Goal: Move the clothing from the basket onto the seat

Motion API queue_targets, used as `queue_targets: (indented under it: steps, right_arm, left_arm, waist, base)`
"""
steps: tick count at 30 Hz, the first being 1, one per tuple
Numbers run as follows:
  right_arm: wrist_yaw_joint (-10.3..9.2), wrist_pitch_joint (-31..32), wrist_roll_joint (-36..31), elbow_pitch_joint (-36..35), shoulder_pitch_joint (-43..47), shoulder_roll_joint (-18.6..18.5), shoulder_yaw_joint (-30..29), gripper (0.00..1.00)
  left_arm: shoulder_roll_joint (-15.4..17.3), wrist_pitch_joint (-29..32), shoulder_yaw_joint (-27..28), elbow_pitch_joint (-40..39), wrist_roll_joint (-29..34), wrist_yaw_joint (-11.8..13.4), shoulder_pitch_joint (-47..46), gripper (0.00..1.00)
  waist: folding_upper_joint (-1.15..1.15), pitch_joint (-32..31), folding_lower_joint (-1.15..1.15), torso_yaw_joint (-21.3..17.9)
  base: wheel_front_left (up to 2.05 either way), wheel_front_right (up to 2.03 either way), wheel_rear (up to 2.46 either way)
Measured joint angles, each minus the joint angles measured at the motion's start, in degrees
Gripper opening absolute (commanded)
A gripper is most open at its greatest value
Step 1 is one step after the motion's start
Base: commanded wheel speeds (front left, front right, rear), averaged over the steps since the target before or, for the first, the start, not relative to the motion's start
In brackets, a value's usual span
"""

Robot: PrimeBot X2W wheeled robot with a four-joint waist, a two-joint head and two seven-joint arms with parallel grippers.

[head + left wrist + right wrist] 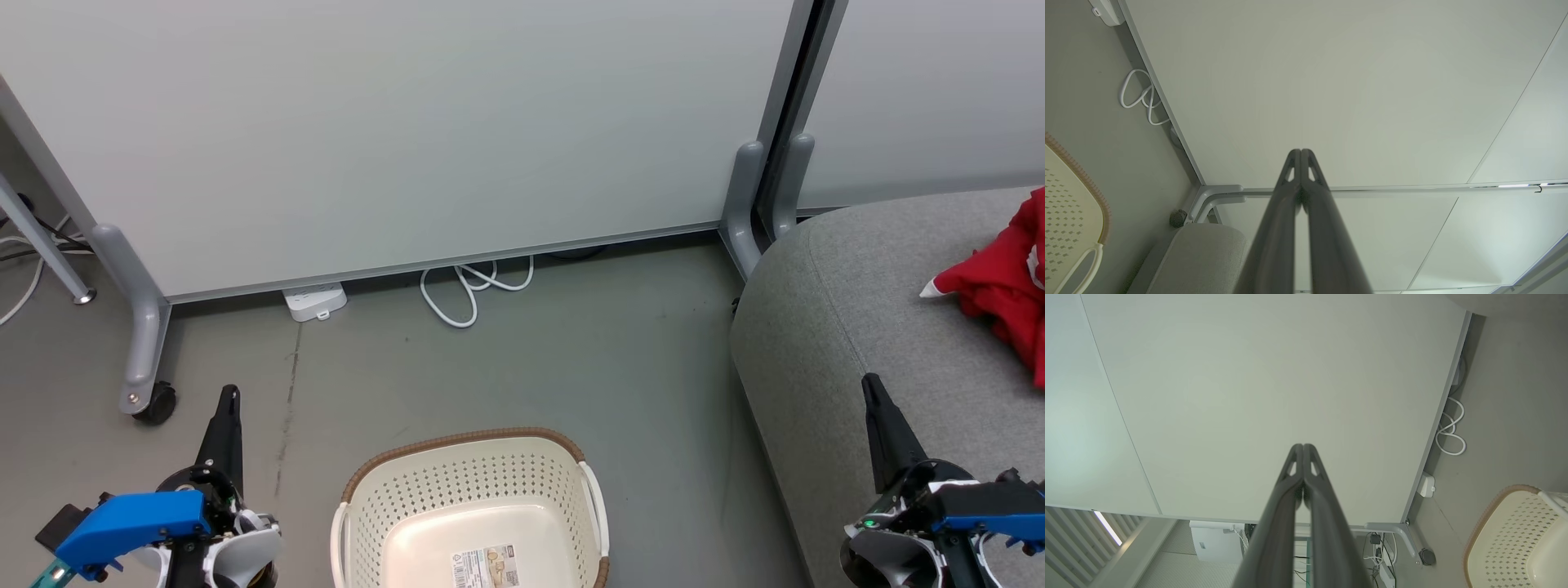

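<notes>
head view showed the basket [465, 482] standing on the floor [571, 351], its label [487, 567] visible, and the red clothing [1000, 290] heaped on the seat [857, 310] at the right edge. left gripper [231, 394] and right gripper [870, 382] both hovered pressed together, holding nothing.

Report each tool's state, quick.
Left tool: closed, holding nothing.
Right tool: closed, holding nothing.

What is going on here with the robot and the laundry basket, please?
Nothing is being handled at this moment. The basket on the floor holds no clothing, and red clothing lies on the grey sofa at the right. Both the left gripper and right gripper are shut and hold nothing.
</notes>
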Motion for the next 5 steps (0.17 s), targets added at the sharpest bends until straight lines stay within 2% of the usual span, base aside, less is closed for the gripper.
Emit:
queue_targets:
  steps: [5]
  right_arm:
    - [0.00, 0.0, 0.0, 0.0, 0.0, 0.0, 0.0, 0.00]
  left_arm:
    - [0.0, 0.0, 0.0, 0.0, 0.0, 0.0, 0.0, 0.00]
  waist:
    - [0.00, 0.0, 0.00, 0.0]
  base:
    - [0.00, 0.00, 0.00]
